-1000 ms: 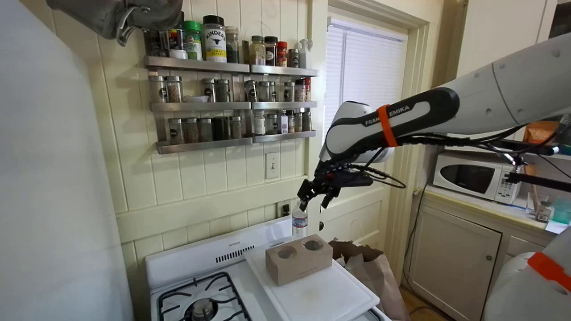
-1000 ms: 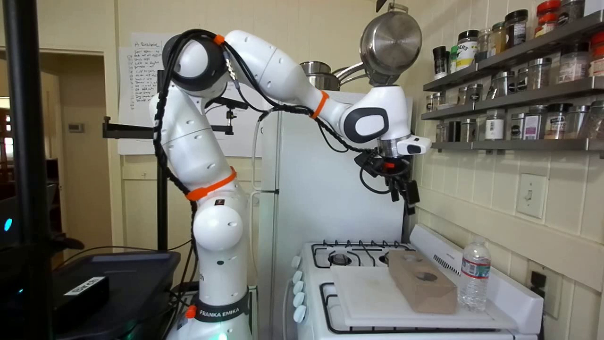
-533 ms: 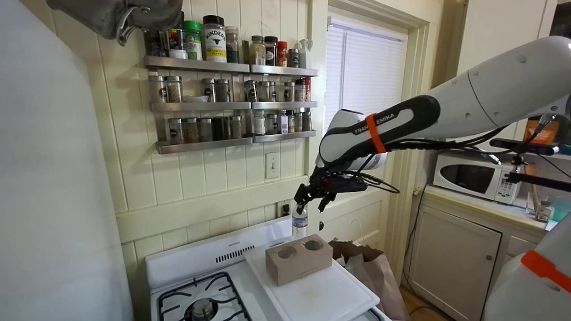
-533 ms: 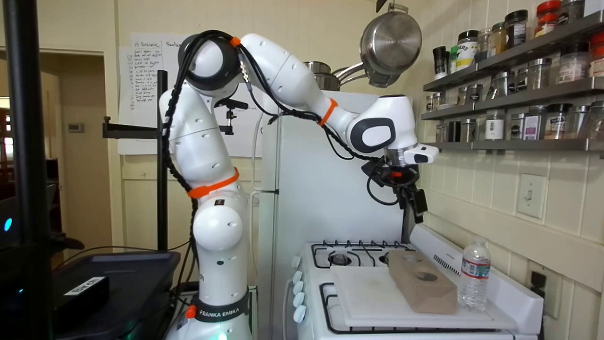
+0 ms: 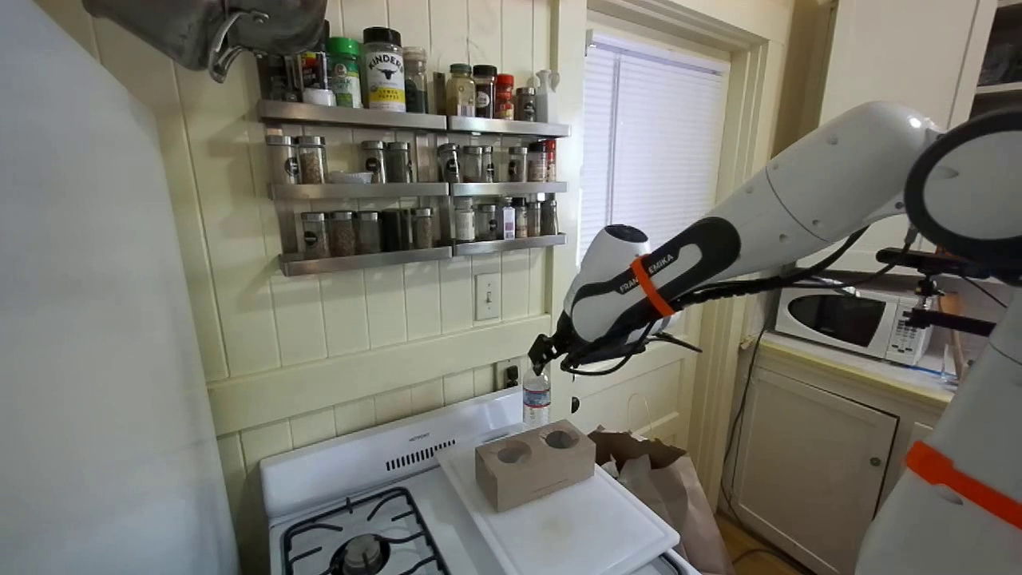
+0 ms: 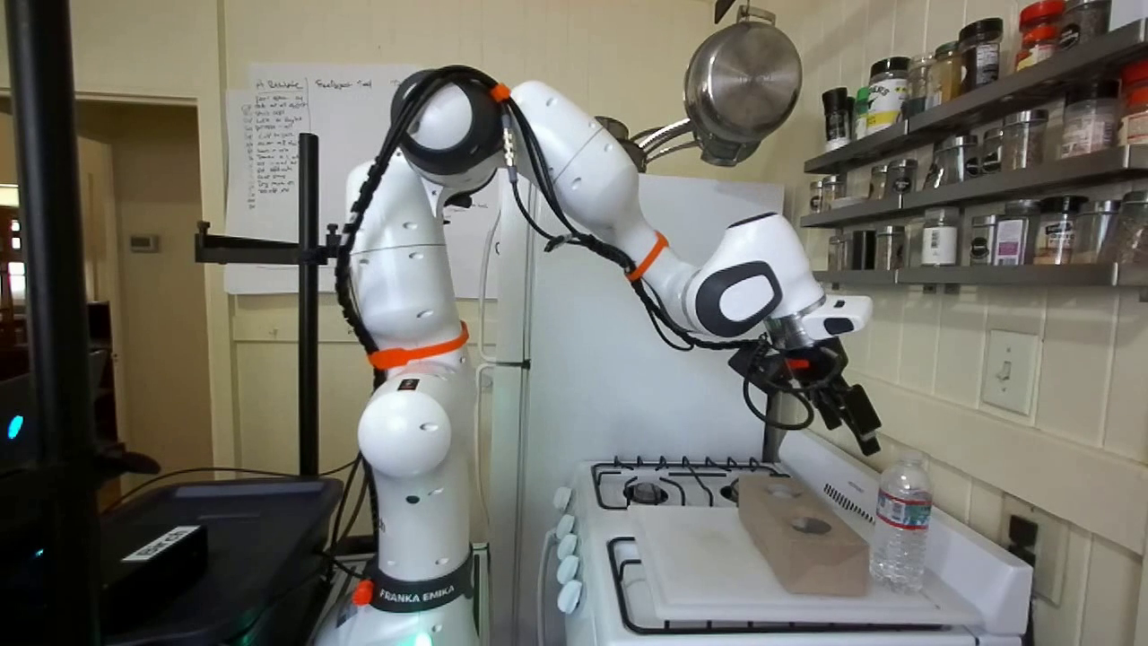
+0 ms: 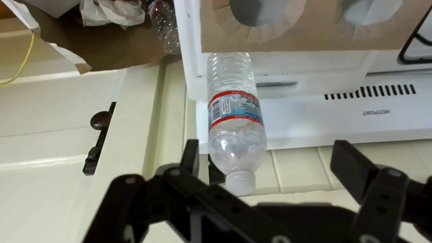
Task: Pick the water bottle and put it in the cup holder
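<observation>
The water bottle [image 6: 903,529] is clear, with a red and blue label and a white cap. It stands upright behind the cup holder in one exterior view and to the right of it in the other. The cup holder is a brown cardboard box [image 6: 812,561] with two round holes in its top; it also shows in an exterior view [image 5: 536,481] and along the top of the wrist view [image 7: 303,42]. My gripper [image 6: 856,435] is open and empty, tilted, above and short of the bottle cap. In the wrist view the bottle [image 7: 235,111] appears between the fingertips [image 7: 266,150], nearer the left one. The bottle's base is hidden there by the box.
The box and bottle are on a white board [image 5: 575,523] over the stove [image 6: 717,632]. The stove's back panel [image 5: 383,455] and the wall are close behind the bottle. Spice shelves [image 6: 978,274] hang above. A paper bag [image 5: 671,487] stands beside the stove.
My gripper has moved down and toward the bottle and wall, and has tilted so that its fingers point more toward the bottle. The bottle and the box have not moved.
</observation>
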Tool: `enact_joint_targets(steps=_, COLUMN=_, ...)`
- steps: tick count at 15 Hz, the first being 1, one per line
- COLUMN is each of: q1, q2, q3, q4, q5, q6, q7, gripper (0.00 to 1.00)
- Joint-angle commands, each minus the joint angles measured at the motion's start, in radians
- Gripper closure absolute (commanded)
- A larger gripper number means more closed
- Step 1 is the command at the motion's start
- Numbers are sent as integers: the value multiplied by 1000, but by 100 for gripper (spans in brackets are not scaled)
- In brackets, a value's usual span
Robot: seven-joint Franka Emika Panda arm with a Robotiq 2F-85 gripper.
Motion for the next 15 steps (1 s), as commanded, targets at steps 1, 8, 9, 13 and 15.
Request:
enact_joint_targets(steps=1, q1=-54, q2=91, q3=37, q4=55, q5=-146, q6=50, q7=123, gripper=0)
enact_joint_targets(steps=8, q1=-54, q2=175, q3=33, q4=161, q5=-331, q6=34, q7=245, gripper=0)
enact_joint_targets(steps=9, q1=-51, q2=186, q3=31, q4=173, q5=-340, q6=32, q7=250, gripper=0)
enact_joint_targets(steps=13, q1=-44, q2=226, q3=27, q4=212, q5=-355, q6=27, q7=261, gripper=11)
enact_joint_targets(steps=15, q1=-41, q2=243, q3=26, q4=230, q5=-358, q6=28, q7=260, gripper=17)
